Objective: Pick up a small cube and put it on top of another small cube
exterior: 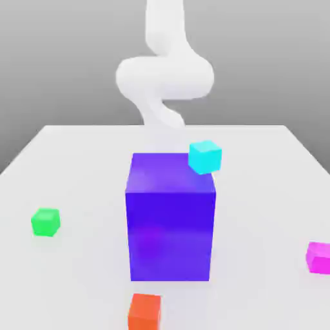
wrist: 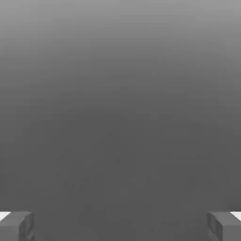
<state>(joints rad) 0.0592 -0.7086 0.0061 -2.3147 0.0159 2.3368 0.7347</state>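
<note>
At the exterior view's right edge, partly cut off by the frame, the small magenta cube (exterior: 319,258) sits on the pale table (exterior: 261,193). Well apart from it, on the exterior view's left, lies the green cube (exterior: 46,222) that should carry it. Between these 2 stands the tall blue-purple block (exterior: 171,235), and that is the chief danger: a low, direct carry could drive the held cube or the hand into its side. The arm (exterior: 165,77) rises beyond the block, so the reach towards the magenta cube also needs room around or above it.

The gripper (wrist: 120,226) has its 2 fingers spread wide, with nothing held between them. The cyan cube (exterior: 205,157) appears at the block's upper corner, though from this angle it is hard to be sure whether it rests there; a careless sweep might knock it. The orange-red cube (exterior: 144,312), near the block's front, seems a smaller hazard unless the route swings that way.

Both small cubes look turned a little, so a grasp out of line with the magenta faces could twist or pinch it by a corner. Off-centre release, or pressing too hard, could tip it from the green top.
</note>
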